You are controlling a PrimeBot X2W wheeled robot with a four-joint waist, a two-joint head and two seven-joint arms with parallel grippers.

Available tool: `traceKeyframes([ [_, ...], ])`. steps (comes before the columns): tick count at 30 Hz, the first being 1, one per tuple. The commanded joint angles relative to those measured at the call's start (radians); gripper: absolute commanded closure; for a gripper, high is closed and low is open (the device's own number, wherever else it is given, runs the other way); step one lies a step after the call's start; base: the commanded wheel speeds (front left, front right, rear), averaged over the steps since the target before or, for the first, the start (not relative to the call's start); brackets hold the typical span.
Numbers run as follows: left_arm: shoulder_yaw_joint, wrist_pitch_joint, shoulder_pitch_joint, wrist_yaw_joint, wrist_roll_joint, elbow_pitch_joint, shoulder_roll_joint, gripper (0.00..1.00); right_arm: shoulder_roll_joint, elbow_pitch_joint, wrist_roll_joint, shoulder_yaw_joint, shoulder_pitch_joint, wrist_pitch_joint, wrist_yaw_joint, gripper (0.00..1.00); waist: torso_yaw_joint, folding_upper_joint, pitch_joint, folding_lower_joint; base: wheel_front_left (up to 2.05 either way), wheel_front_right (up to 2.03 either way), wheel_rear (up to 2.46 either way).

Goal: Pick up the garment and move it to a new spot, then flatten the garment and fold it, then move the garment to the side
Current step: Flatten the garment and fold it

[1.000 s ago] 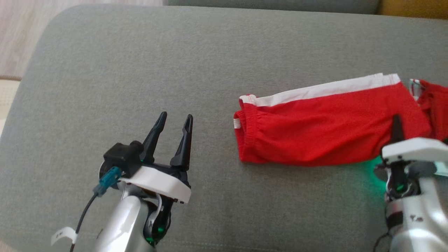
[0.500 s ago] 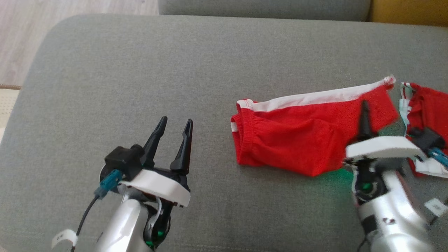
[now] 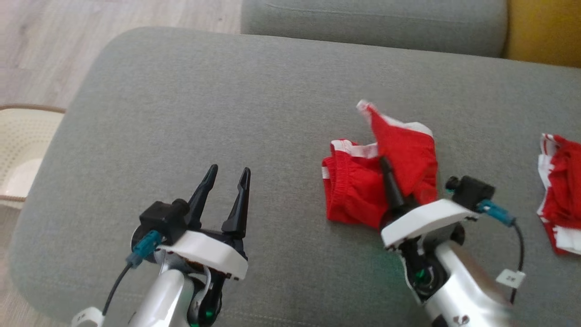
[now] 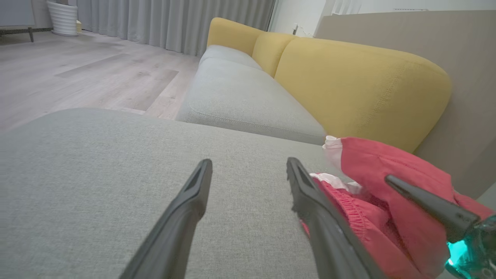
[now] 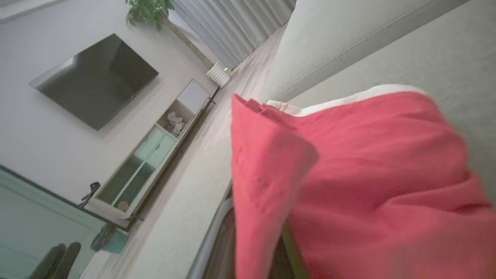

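Fabric of the red, white-trimmed garment (image 3: pixel 349 195), right of centre on the grey sofa cushion (image 3: pixel 227 91), now doubles leftward, pinched by the closed right gripper (image 3: pixel 386 164): folding is underway, the left gripper (image 3: pixel 227 175) open.

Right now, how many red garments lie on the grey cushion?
2. One garment lies near the middle, pinched by the right end effector; the other garment lies far right, partly cut off.

Grey fabric sofa cushion (image 3: pixel 181 113), carrying one red white-trimmed garment (image 3: pixel 349 195), partly lifted, and a second red garment (image 3: pixel 563 181) well right of it.
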Motion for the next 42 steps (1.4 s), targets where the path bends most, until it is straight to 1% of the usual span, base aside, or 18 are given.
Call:
traceKeyframes([
  [1, 0.029, -0.012, -0.017, 0.002, 0.006, -0.029, 0.003, 0.0, 0.005, -0.028, -0.016, 0.036, -0.018, -0.002, -0.001, 1.0, 0.018, 0.0, -0.006, 0.0, 0.0, 0.0, 0.0],
  [6, 0.028, -0.012, -0.009, 0.002, 0.008, -0.024, 0.003, 0.0, 0.005, -0.018, -0.001, 0.09, -0.013, -0.003, -0.001, 1.0, 0.048, 0.0, -0.013, 0.0, 0.0, 0.0, 0.0],
  [7, 0.028, -0.012, -0.008, 0.002, 0.007, -0.023, 0.003, 0.0, 0.005, -0.006, -0.006, 0.099, -0.016, -0.004, -0.001, 0.76, 0.053, 0.0, -0.013, 0.0, 0.0, 0.0, 0.0],
  [8, 0.027, -0.012, -0.007, 0.002, 0.006, -0.023, 0.003, 0.0, 0.005, 0.007, -0.014, 0.107, -0.019, -0.004, -0.001, 0.0, 0.058, 0.0, -0.013, 0.0, 0.0, 0.0, 0.0],
  [12, 0.022, -0.012, -0.005, 0.003, 0.003, -0.022, 0.003, 0.0, 0.005, 0.021, -0.017, 0.159, -0.026, -0.007, -0.001, 0.0, 0.071, 0.0, -0.013, 0.0, 0.0, 0.0, 0.0],
  [16, 0.019, -0.012, -0.003, 0.005, 0.0, -0.022, 0.003, 0.0, 0.005, 0.017, 0.003, 0.211, -0.019, 0.001, -0.001, 0.0, 0.079, 0.0, -0.01, 0.0, 0.0, 0.0, 0.0],
  [21, 0.019, -0.012, -0.002, 0.008, -0.003, -0.025, 0.003, 0.0, 0.005, 0.074, 0.025, 0.25, -0.018, 0.056, -0.001, 0.0, 0.078, 0.0, -0.003, 0.0, 0.0, 0.0, 0.0],
  [24, 0.02, -0.012, -0.008, 0.009, -0.006, -0.026, 0.003, 0.0, 0.005, 0.103, 0.053, 0.271, -0.031, 0.086, -0.001, 0.0, 0.072, 0.0, 0.006, 0.0, 0.0, 0.0, 0.0],
  [27, 0.02, -0.012, -0.013, 0.011, -0.008, -0.026, 0.003, 0.0, 0.005, 0.114, 0.062, 0.285, -0.045, 0.091, -0.001, 0.0, 0.064, 0.0, 0.009, 0.0, 0.0, 0.0, 0.0],
  [30, 0.025, -0.012, -0.016, 0.013, -0.007, -0.027, 0.003, 0.0, 0.005, 0.112, 0.078, 0.286, -0.072, 0.072, -0.001, 0.0, 0.045, 0.0, 0.009, 0.0, 0.0, 0.0, 0.0],
  [33, 0.035, -0.012, -0.018, 0.012, -0.004, -0.031, 0.003, 0.0, 0.005, 0.107, 0.067, 0.274, -0.104, 0.038, -0.001, 0.0, 0.017, 0.0, 0.003, 0.0, 0.0, 0.0, 0.0],
  [37, 0.054, -0.012, -0.017, 0.011, -0.005, -0.047, 0.003, 0.0, 0.005, 0.107, -0.024, 0.235, -0.142, -0.014, -0.001, 0.0, -0.029, 0.0, -0.012, 0.0, 0.0, 0.0, 0.0],
  [40, 0.065, -0.012, -0.019, 0.011, -0.005, -0.062, 0.003, 0.0, -0.011, 0.103, -0.163, 0.182, -0.158, -0.046, -0.001, 0.0, -0.063, 0.0, -0.022, 0.0, 0.0, 0.0, 0.0],
  [42, 0.07, -0.012, -0.021, 0.012, -0.006, -0.073, 0.003, 0.0, -0.031, 0.084, -0.244, 0.116, -0.151, -0.06, -0.001, 0.0, -0.083, 0.0, -0.026, 0.0, 0.0, 0.0, 0.0],
])
